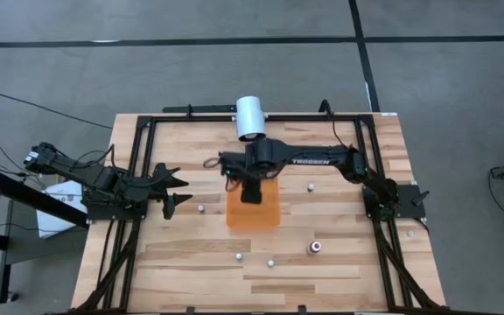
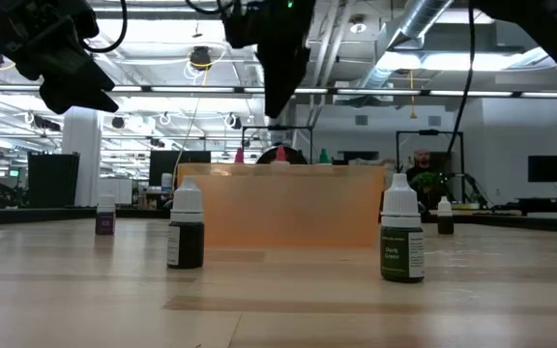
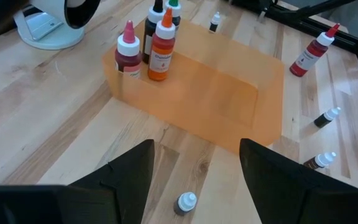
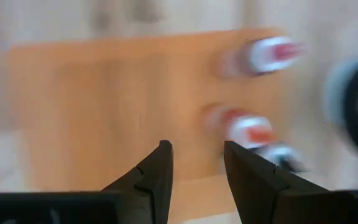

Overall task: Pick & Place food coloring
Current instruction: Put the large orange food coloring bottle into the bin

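The right gripper (image 4: 194,163) is held above the orange tray (image 1: 268,213), its fingers apart and clamped on nothing. Several food coloring bottles (image 3: 161,46) (pale caps, red, orange and dark bodies) are stood upright at the tray's far end, near the white cylinder (image 1: 251,117). Others are scattered across the table (image 1: 339,262). The left gripper (image 3: 194,163) is parked beside the tray, fingers spread, with one small bottle (image 3: 186,203) standing on the table ahead of and below them.

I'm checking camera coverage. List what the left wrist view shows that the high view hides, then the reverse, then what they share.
Only the left wrist view: bottles standing on the orange mat, a red one and an orange one, plus the open left pincer from close up.

Only the high view: the right pincer over the mat, covering those bottles.

Both: the mat, the white cylinder and loose bottles on the table.
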Controlling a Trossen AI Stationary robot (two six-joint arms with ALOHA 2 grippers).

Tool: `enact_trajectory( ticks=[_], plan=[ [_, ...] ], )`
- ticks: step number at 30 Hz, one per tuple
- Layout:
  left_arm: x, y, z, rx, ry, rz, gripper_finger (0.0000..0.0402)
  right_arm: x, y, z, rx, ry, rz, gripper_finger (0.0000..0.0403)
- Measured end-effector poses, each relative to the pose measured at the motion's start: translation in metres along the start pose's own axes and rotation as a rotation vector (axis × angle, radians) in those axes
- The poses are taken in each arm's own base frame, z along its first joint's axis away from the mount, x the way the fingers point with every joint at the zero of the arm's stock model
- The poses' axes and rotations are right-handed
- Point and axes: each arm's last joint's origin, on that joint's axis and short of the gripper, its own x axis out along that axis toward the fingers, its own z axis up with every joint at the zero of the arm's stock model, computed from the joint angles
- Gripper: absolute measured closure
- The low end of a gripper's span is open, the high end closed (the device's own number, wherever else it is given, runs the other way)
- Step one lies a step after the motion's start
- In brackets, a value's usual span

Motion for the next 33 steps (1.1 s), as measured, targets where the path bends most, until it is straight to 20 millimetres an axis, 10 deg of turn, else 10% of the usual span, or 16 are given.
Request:
enact_trajectory(
  ticks=[8, 33],
  plan=[
    [0.000, 0.000, 0.000, -0.002, 0.000, 0.000, 0.0173, 0.019, 0.035, -0.002, -0.104, 0.021, 0.063, 0.0277],
    [0.000, -0.001, -0.001, 0.020, 0.016, -0.024, 0.0173, 0.088, 0.029, -0.015, 0.057, 0.057, -0.036, 0.0307]
  ],
)
